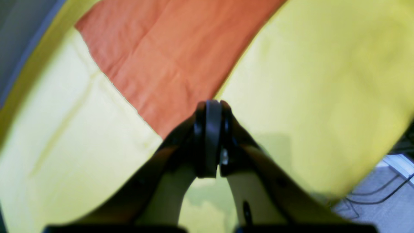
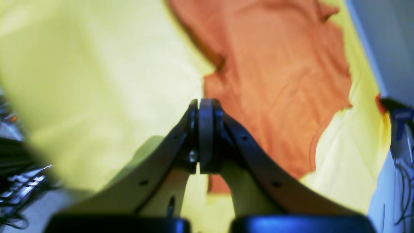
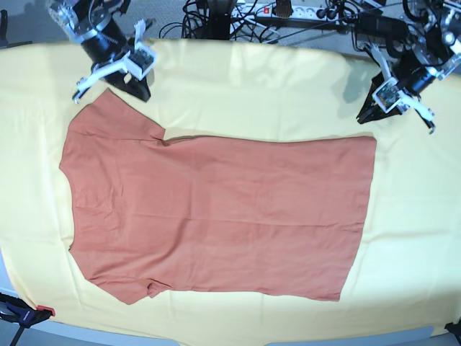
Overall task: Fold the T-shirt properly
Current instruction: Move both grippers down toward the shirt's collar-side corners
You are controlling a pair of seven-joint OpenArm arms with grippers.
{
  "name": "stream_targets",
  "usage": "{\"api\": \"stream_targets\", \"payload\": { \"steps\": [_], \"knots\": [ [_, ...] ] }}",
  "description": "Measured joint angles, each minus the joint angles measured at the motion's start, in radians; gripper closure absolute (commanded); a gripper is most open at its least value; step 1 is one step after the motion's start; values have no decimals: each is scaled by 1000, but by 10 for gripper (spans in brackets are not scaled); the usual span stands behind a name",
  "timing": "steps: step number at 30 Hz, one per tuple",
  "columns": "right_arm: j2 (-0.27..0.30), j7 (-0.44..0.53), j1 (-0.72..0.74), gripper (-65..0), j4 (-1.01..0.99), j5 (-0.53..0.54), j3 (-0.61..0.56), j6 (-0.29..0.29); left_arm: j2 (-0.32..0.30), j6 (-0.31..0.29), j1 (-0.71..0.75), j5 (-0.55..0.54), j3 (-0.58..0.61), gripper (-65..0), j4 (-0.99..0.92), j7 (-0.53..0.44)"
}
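Observation:
The rust-orange T-shirt lies spread flat on the pale yellow cloth, sleeves and neck to the left, hem to the right. My right gripper is shut and empty, just above the shirt's upper left sleeve. In the right wrist view the gripper hovers over the yellow cloth beside the shirt's edge. My left gripper is shut and empty, just above the hem's upper right corner. In the left wrist view the gripper sits at that corner of the shirt.
Cables and a power strip run along the table's far edge behind both arms. A clamp grips the cloth at the front left corner. More cables lie beyond the cloth's edge. A blue clamp shows at the right.

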Motion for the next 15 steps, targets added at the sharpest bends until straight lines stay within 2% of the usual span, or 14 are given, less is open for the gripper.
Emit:
{"api": "stream_targets", "payload": {
  "steps": [1, 2, 5, 7, 10, 15],
  "knots": [
    [2, 2, 17, 0, -32, -8, 0, -1, -23, -15, -31, 29, 25, 0, -41, -31],
    [3, 8, 29, -18, -60, -3, 1, -1, -45, -30, -59, 65, 56, -38, -75, -68],
    [2, 6, 55, -160, -125, -1, 0, -1, -109, -57, -149, 194, 160, -215, -157, -163],
    [1, 6, 63, -229, -138, -1, 0, -1, -153, -47, -218, 267, 229, -303, -209, -180],
    [1, 9, 61, -242, -138, -1, 0, 5, -205, -29, -320, 288, 317, -315, -272, -200],
    [0, 9, 63, -243, -138, -1, 0, 6, -227, -28, -481, 290, 463, -314, -382, -202]
  ]
}}
